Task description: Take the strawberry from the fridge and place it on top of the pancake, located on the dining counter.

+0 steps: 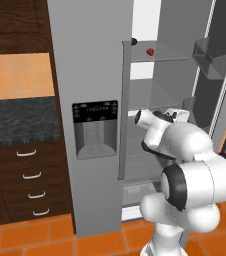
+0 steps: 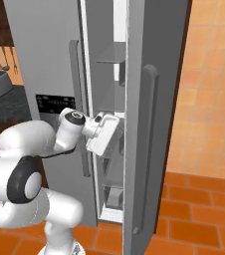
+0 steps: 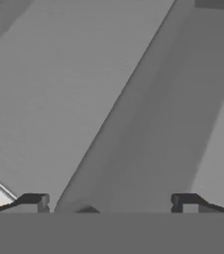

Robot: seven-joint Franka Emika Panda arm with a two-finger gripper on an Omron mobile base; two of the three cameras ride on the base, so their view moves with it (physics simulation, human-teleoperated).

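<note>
Nearest the cameras, the robot's white arm bends forward and pushes its hand into the open right half of the fridge (image 1: pixel 92 75), at about the level of the middle shelf. In the hand view the gripper (image 3: pixel 109 202) has its two dark fingertips (image 3: pixel 32 201) standing wide apart with nothing between them, facing bare grey inner wall at close range. The right door (image 2: pixel 152 124) is swung open and stands just beside the wrist in the right base view, so there is little room for the elbow to swing on that side. Farther in and higher up, the strawberry (image 1: pixel 149 51) sits on the top shelf (image 1: pixel 160 60), toward its left end, with a small dark round item (image 1: pixel 133 41) to its left at the edge of the opening. The step in hand appears to be pushing the fridge door wider open from its inner side, and the hand is well below the fruit. To reach the fruit afterwards, the arm likely needs to rise clear of the shelf edge before going deeper, then come in level over the top shelf with the jaws kept wide. The fruit is tiny and round, so a centred, gentle close seems wise, lest it roll away or get pinched out sideways.
</note>
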